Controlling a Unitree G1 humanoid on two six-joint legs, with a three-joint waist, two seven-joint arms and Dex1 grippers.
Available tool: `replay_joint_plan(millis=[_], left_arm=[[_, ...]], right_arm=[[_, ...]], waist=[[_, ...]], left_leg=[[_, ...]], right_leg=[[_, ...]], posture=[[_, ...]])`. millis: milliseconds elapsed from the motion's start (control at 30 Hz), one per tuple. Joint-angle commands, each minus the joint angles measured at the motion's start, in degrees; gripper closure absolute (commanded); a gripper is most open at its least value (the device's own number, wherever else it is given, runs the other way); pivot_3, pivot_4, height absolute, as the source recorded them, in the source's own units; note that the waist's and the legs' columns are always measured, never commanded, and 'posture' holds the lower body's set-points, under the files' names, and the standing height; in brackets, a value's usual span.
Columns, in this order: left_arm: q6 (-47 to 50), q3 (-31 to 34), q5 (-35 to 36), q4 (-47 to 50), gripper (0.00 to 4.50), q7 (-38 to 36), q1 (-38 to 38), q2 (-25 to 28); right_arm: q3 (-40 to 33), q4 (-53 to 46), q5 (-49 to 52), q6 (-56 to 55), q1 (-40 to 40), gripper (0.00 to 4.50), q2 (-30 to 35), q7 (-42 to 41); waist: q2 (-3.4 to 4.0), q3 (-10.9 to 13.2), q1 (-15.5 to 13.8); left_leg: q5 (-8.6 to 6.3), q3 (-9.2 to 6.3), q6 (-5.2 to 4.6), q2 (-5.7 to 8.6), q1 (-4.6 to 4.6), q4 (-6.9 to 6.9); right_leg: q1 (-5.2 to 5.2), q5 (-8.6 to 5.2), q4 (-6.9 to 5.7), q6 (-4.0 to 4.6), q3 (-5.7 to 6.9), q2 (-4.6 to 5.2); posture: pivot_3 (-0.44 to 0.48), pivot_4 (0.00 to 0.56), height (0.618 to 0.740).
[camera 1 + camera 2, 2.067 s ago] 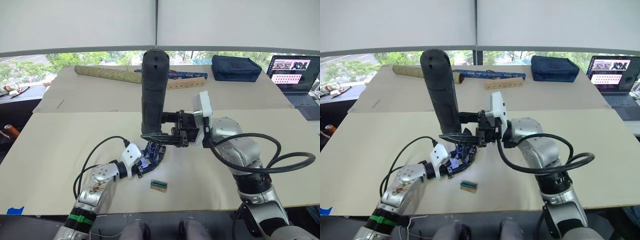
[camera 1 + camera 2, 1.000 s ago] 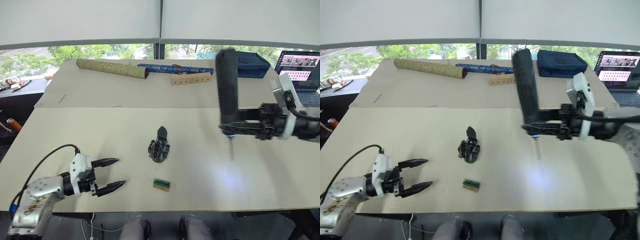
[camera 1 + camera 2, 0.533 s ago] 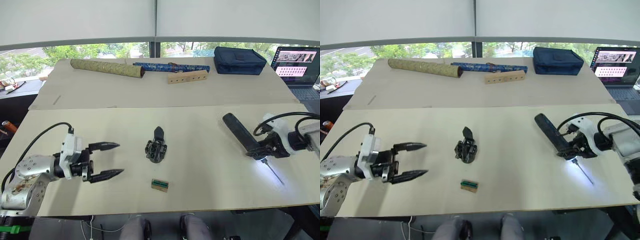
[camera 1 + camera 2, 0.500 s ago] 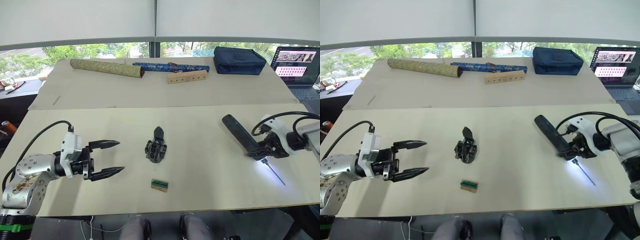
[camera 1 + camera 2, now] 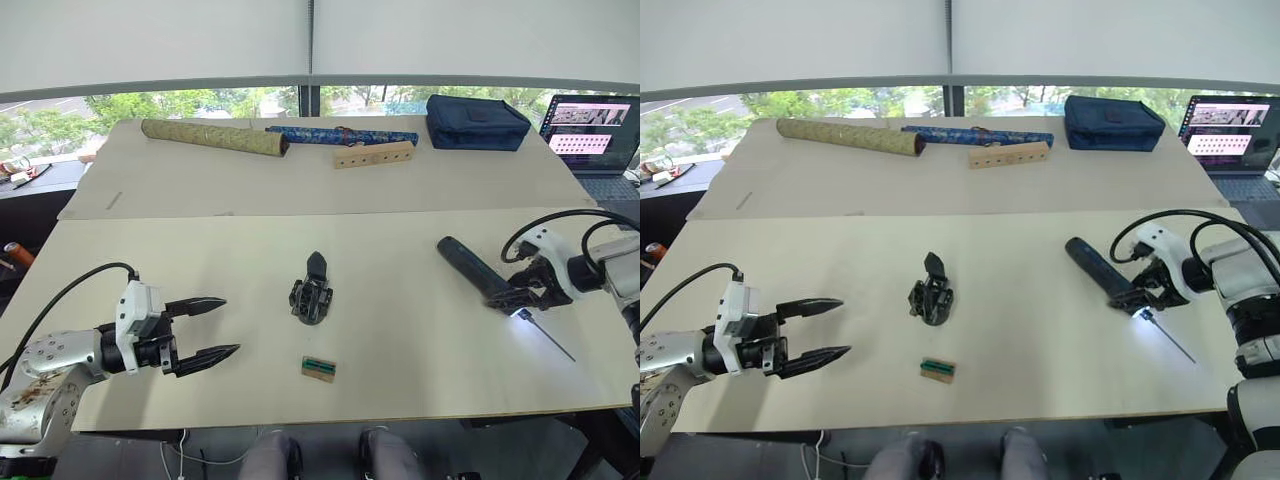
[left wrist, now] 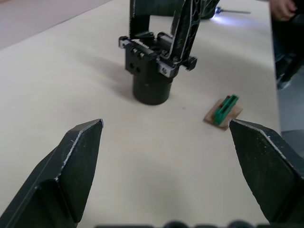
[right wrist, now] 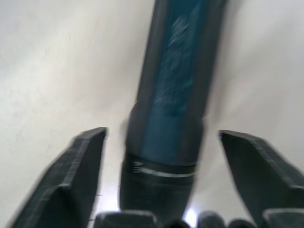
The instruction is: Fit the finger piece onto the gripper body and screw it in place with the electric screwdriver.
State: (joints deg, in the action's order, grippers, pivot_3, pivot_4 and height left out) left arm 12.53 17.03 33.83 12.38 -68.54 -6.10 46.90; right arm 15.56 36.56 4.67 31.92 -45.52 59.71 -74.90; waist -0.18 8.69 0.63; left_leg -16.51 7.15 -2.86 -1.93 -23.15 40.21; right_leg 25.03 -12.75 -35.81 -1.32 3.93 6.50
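Note:
The gripper body (image 5: 312,298) stands in the middle of the table, and the finger piece (image 5: 317,266) rises from its top, point up. In the left wrist view the gripper body (image 6: 151,71) sits ahead of my open left gripper (image 5: 230,325), which hovers well to its left with nothing between its fingers. Off to the right, the electric screwdriver (image 5: 474,271) lies flat on the table with its tip light on and its bit toward the front right. My right gripper (image 5: 518,292) straddles its bit end. In the right wrist view both fingers stand apart from the electric screwdriver (image 7: 171,95).
A small green part on a tan card (image 5: 318,368) lies in front of the gripper body. Along the back are an olive roll (image 5: 213,137), a blue roll (image 5: 340,133), a wooden block with holes (image 5: 373,154), a navy bag (image 5: 478,121) and a laptop (image 5: 590,125).
A second ago the right gripper held the screwdriver upright; it now lies on the table with the fingers apart around it. The left gripper has drawn back toward the front left.

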Motion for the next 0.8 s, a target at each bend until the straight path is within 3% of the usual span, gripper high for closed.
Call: replay_joint_plan(millis=[33,200,400,567,800], left_arm=[[-2.4,3.7,-3.2,-2.2,0.0,2.2,-2.2,0.9],[-8.8,6.2,-10.5,-7.2,0.0,5.1,-6.1,1.1],[-16.1,8.6,-15.0,-13.2,0.0,6.4,-9.4,1.0],[-18.1,8.8,-15.9,-13.1,0.0,8.8,-10.8,-0.3],[-19.3,8.3,-15.2,-11.1,0.0,10.4,-10.7,-1.8]], right_arm=[[-6.8,-2.9,1.9,-7.6,0.9,0.01,4.4,-2.3],[-17.8,-10.3,8.9,-24.1,8.0,0.01,5.6,-7.0],[-31.9,-30.2,23.2,-36.1,21.1,0.01,-4.9,-8.4],[-29.1,-41.4,22.1,-38.9,32.9,0.01,-10.8,-6.5],[-27.7,-42.3,21.1,-42.0,37.1,0.01,-14.4,-3.8]], waist=[[0.02,0.0,0.0],[0.01,0.0,0.1],[-0.06,0.0,0.1],[-0.13,0.0,-0.9],[-0.16,0.0,-1.1]], left_leg=[[0.0,0.0,0.0,0.0,0.0,0.0],[0.0,0.03,0.0,-0.01,0.01,-0.02],[0.0,0.06,0.02,-0.15,0.36,-0.04],[-0.07,-0.03,-0.06,-0.11,0.54,-0.06],[-0.11,-0.02,-0.13,-0.06,0.83,-0.05]], right_leg=[[0.0,0.0,-0.01,0.0,0.0,0.01],[-0.01,-0.01,0.04,-0.01,-0.01,-0.01],[-0.27,0.0,-0.02,0.0,-0.01,-0.05],[-0.54,0.04,0.0,0.07,0.06,0.07],[-0.76,0.08,-0.02,0.15,-0.01,0.12]], posture=[[0.0,0.15,0.74],[0.0,0.15,0.74],[0.0,0.15,0.74],[0.0,0.15,0.74],[0.0,0.15,0.74]])
